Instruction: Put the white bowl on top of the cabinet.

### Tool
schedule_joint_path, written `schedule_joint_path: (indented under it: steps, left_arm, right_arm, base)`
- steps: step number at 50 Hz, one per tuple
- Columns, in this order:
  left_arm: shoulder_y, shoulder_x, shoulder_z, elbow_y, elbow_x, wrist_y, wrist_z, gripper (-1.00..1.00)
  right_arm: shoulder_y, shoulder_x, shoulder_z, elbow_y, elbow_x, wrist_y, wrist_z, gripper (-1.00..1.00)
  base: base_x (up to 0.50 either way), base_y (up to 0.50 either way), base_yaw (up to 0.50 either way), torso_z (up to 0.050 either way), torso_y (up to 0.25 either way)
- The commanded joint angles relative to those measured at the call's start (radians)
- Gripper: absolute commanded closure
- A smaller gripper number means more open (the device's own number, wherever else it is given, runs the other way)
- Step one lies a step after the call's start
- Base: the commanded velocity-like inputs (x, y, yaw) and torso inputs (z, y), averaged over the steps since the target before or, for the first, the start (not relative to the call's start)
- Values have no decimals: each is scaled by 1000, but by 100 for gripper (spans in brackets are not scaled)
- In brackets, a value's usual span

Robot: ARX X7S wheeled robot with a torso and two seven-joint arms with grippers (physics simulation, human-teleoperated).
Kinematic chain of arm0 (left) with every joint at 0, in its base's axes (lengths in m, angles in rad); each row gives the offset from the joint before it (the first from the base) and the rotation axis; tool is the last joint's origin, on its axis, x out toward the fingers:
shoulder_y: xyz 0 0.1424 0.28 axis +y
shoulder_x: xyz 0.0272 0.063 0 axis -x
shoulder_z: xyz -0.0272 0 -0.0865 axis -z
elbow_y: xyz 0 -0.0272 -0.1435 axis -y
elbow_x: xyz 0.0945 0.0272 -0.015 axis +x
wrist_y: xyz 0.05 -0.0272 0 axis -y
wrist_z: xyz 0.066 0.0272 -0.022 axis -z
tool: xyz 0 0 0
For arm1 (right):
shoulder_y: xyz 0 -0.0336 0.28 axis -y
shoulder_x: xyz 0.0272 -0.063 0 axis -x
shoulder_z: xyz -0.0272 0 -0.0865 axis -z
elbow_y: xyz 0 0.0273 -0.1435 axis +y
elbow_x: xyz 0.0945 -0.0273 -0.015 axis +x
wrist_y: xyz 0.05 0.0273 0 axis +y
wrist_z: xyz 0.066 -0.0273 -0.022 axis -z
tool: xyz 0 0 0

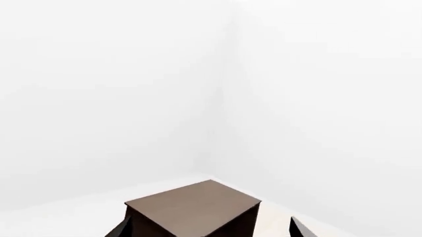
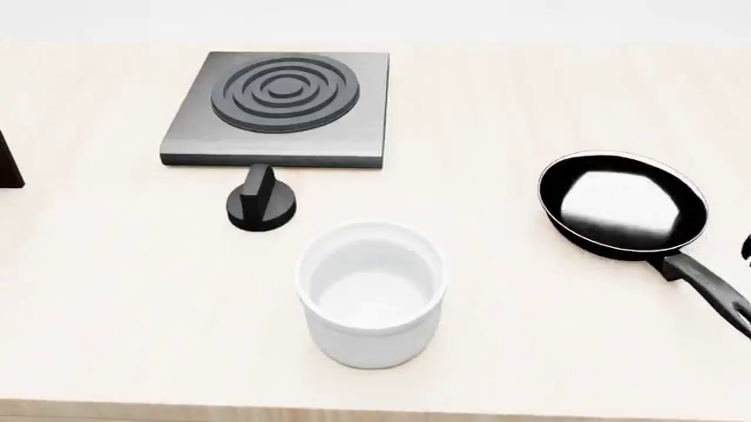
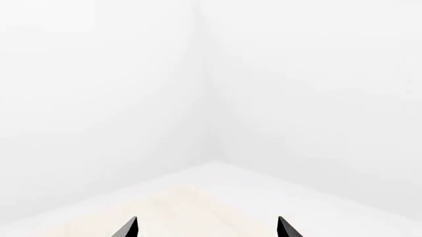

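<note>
The white bowl (image 2: 372,294) stands upright and empty on the light wooden table (image 2: 118,290), near the front edge at the middle. Only a dark sliver of the cabinet (image 2: 7,163) shows at the far left edge of the head view. In the left wrist view the cabinet's (image 1: 191,207) brown flat top lies just ahead of my left gripper (image 1: 209,231), which is open and empty, its two dark fingertips (image 1: 300,228) wide apart. My right gripper (image 3: 207,229) is open and empty over bare table. Neither gripper is near the bowl.
A grey square stove plate (image 2: 281,110) with a black knob (image 2: 260,202) in front of it sits at the back left. A black frying pan (image 2: 622,204) lies at the right, handle pointing toward the front right. White walls meet in a corner behind the table.
</note>
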Motion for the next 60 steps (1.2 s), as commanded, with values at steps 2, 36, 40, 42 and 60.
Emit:
schedule_joint_path:
  steps: [2, 36, 40, 42, 60]
  left_arm:
    - [9, -11, 4, -6, 11, 14, -11, -100]
    - [12, -18, 13, -14, -4, 21, -31, -100]
    - [12, -19, 14, -25, -2, 31, -32, -100]
    - [11, -21, 12, -19, -7, 24, -34, -100]
    - [16, -27, 18, -17, -10, 24, -44, -100]
  right_arm:
    - [-13, 15, -1, -8, -11, -28, 7, -100]
    - [-22, 22, -7, -2, -10, -43, 20, -100]
    - [-25, 24, -16, -1, -13, -48, 22, -100]
    - [-27, 26, -20, -1, -16, -52, 23, -100]
    - [-41, 39, -43, 3, -21, -66, 21, -100]
  base:
    - [49, 500, 0, 0, 0]
    - [55, 500, 0, 0, 0]
    - [56, 500, 0, 0, 0]
    - [18, 500, 0, 0, 0]
    - [-97, 496, 0, 0, 0]
